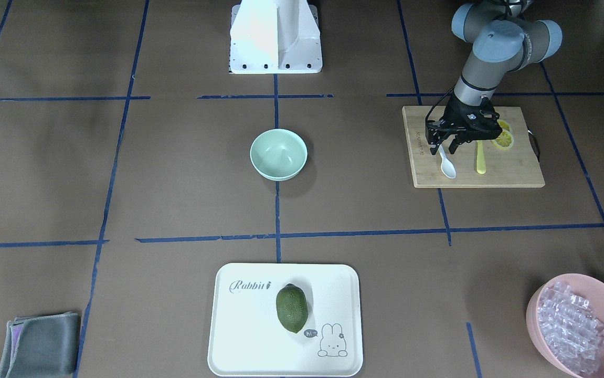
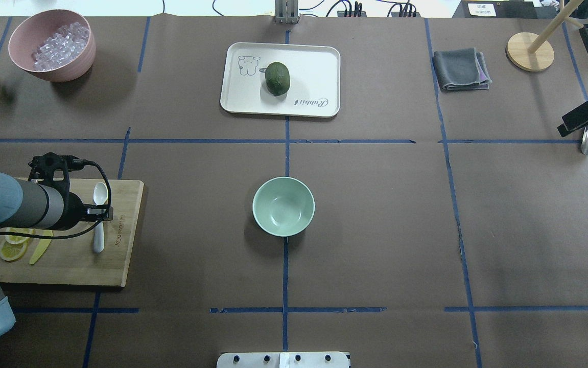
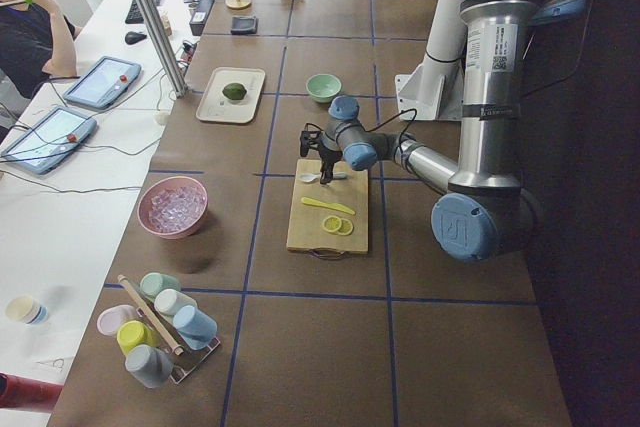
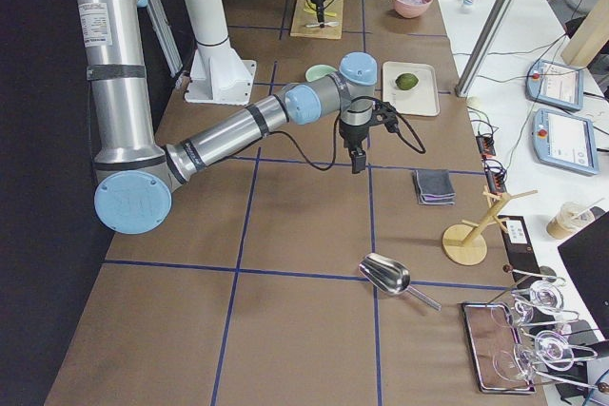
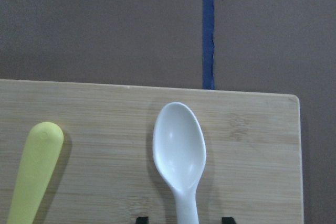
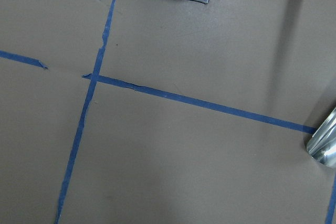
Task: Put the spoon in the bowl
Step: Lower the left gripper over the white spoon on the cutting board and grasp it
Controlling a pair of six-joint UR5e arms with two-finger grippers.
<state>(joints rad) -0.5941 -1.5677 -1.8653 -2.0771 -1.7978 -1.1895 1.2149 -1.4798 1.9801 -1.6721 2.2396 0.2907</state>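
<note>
Left wrist cam: left gripper [image 5: 184,220] fingers apart astride spoon [image 5: 179,150] handle, no contact; overhead hides gap; right gripper [image 2: 564,127] unclear.

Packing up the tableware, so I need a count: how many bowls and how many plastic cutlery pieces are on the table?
Bowls: 2 (mint-green bowl, pink bowl)
Cutlery: 2 (white spoon, yellow knife)
Total: 4
</note>
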